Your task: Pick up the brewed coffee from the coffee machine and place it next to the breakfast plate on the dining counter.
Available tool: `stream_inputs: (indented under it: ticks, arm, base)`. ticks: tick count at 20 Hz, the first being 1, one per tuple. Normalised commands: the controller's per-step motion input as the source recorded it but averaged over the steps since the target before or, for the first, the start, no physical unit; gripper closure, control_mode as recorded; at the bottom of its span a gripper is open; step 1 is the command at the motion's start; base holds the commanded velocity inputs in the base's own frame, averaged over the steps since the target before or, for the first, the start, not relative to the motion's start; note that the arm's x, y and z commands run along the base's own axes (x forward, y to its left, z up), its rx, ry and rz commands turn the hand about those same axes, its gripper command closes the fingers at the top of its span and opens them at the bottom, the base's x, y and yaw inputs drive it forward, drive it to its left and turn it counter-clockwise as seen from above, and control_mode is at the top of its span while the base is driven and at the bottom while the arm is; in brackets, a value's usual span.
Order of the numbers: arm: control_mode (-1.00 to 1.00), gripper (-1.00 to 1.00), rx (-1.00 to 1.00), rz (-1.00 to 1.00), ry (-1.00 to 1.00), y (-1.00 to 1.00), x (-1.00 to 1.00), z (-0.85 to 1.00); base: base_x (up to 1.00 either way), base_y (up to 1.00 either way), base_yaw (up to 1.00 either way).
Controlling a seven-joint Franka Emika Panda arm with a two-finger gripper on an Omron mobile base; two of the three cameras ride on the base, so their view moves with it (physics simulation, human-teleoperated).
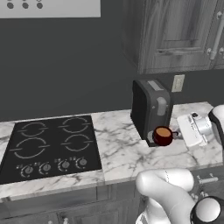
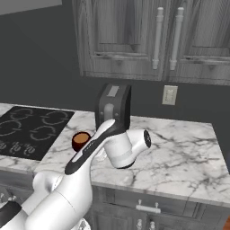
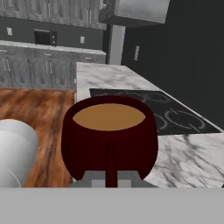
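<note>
While the white arm is reaching in from the near edge of the marble counter (image 1: 118, 144), its gripper (image 1: 178, 134) is pinching the side handle of the dark red mug (image 1: 162, 135), fingers pressed tight around it. The mug, full of brown coffee, is sitting just at the front of the black coffee machine (image 1: 150, 108), which is standing near the back wall, toward the middle of the counter. From the hand view the mug (image 3: 109, 135) is looming close, with the handle running down into the jaws. A black cooktop (image 1: 50, 146) with four burners and a row of knobs is lying set into the counter's left part. Grey wood cabinets (image 2: 152, 38) are hanging above, and a pale wall outlet (image 2: 170, 95) is showing on the dark wall beside the machine. Beyond the counter's far end, wooden flooring (image 3: 37, 118) is stretching toward more cabinets.
</note>
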Motion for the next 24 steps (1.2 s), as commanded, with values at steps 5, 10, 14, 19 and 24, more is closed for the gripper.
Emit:
stream_inputs:
  ticks: [5, 10, 14, 19, 24]
  arm:
    - [-1.00, 1.00, -0.01, 0.00, 0.01, 0.01, -0.10, 0.20]
    - [-1.00, 1.00, -0.01, 0.00, 0.00, 0.02, 0.03, 0.01]
    - [-1.00, 1.00, 0.00, 0.00, 0.00, 0.00, 0.01, 0.00]
    - [1.00, 1.00, 0.00, 0.00, 0.00, 0.00, 0.00, 0.00]
    - [1.00, 1.00, 0.00, 0.00, 0.00, 0.00, 0.00, 0.00]
  base:
    - [0.00, 0.00, 0.00]
    - [0.00, 0.00, 0.00]
    - [0.00, 0.00, 0.00]
    - [-0.59, 0.03, 0.00]
    - [-0.80, 0.31, 0.22]
